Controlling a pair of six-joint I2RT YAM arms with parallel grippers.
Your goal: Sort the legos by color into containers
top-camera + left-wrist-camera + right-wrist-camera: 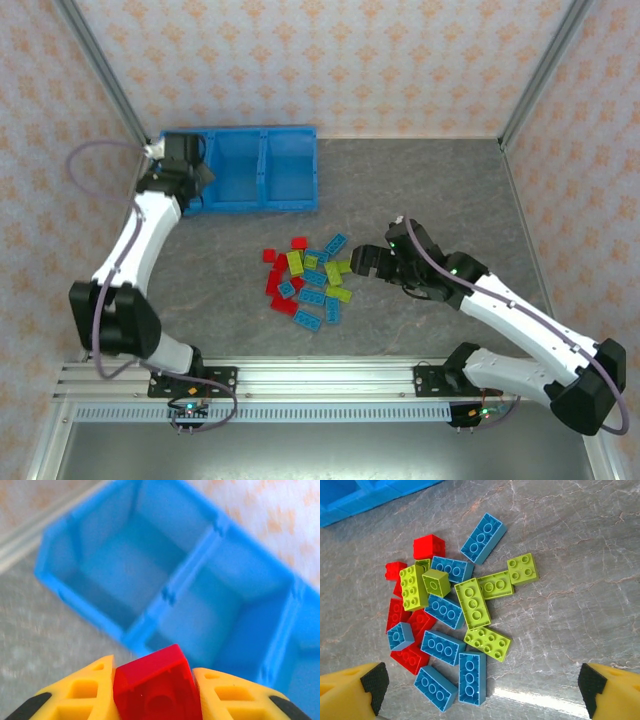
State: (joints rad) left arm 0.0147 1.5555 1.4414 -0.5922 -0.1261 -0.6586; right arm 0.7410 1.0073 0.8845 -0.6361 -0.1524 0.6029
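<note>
— Looking from the near edge first, what do you have on your right side?
— Your right gripper (362,262) hangs well above the grey table (430,190); its jaws are spread wide and they hold nothing; in the right wrist view the black pads (372,685) stand at the two lower corners, one on each side of the near end of the pile.
— And where are the legos (310,280)?
— They lie in one loose pile at the middle of the table, just left of that gripper; the red ones are mostly on the left of the pile; the light blue and lime green ones are mixed, and some lean on others.
— Farther away, what about your left arm?
— Your left gripper (200,178) is closed on one red lego (152,692); the brick sits tight between the two yellow fingers (85,690); the gripper is at the far left, over the left end of the blue bin tray (290,170).
— And the tray itself?
— It stands close to the back wall (350,60); in the left wrist view its compartments (125,565) open just beyond the held brick.
</note>
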